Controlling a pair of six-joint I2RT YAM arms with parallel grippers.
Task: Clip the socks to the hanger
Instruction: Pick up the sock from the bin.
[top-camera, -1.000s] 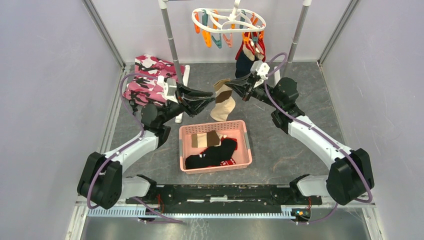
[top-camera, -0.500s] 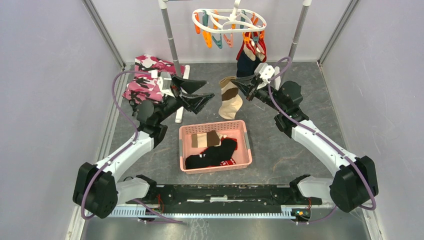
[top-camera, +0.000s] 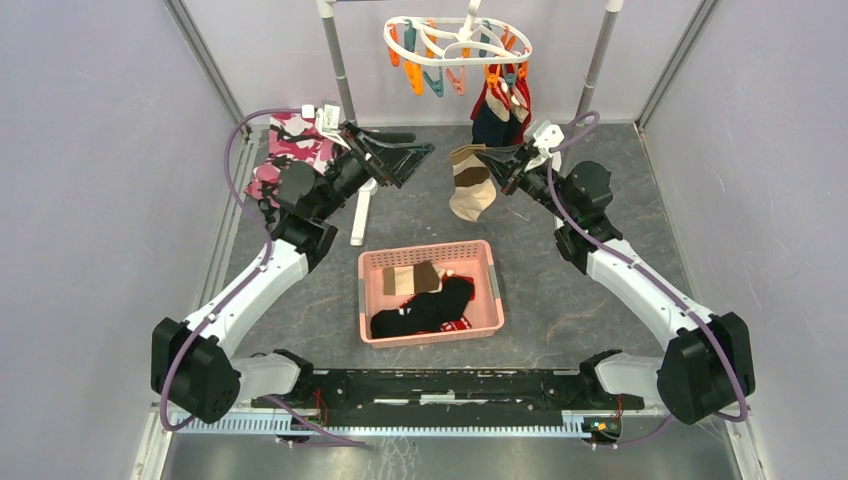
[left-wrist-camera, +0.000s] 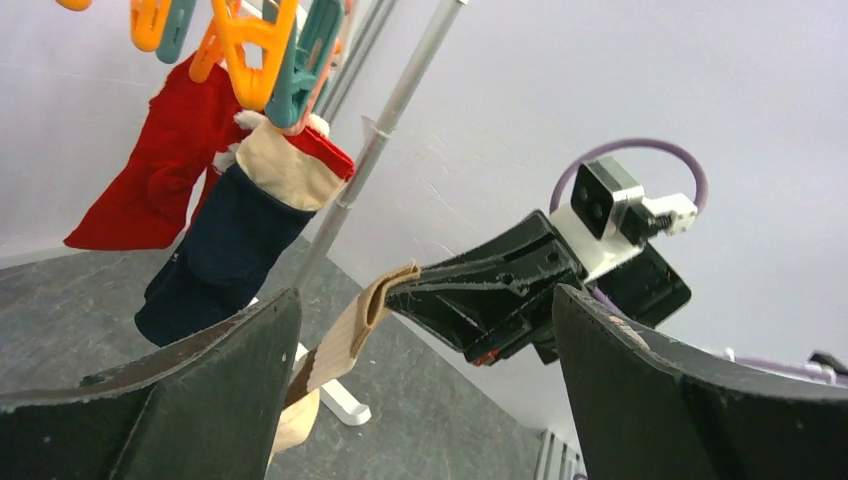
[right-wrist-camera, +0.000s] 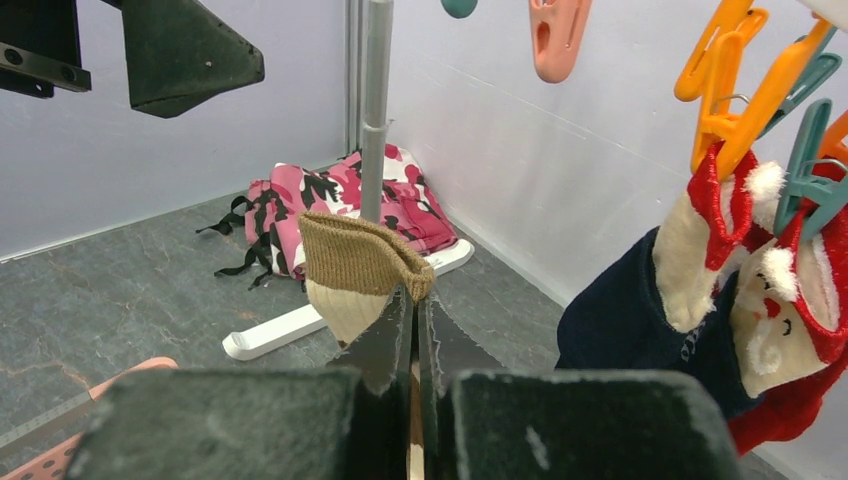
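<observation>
Pinching the tan sock (right-wrist-camera: 355, 262) by its cuff, the right gripper (right-wrist-camera: 413, 300) is clamped tight (clearest in its own wrist view). Overhead, the sock dangles near the hanger (top-camera: 455, 45), touching no clip, and the left gripper (top-camera: 423, 144) gapes wide, empty.

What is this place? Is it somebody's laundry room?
More likely a robot practice booth set up like laundry time: a left arm and right arm bolted to a table, plain walls close around, plus a hanger and basket of socks.

Free gap between left gripper (top-camera: 421, 144), sock (top-camera: 470, 186)
</observation>
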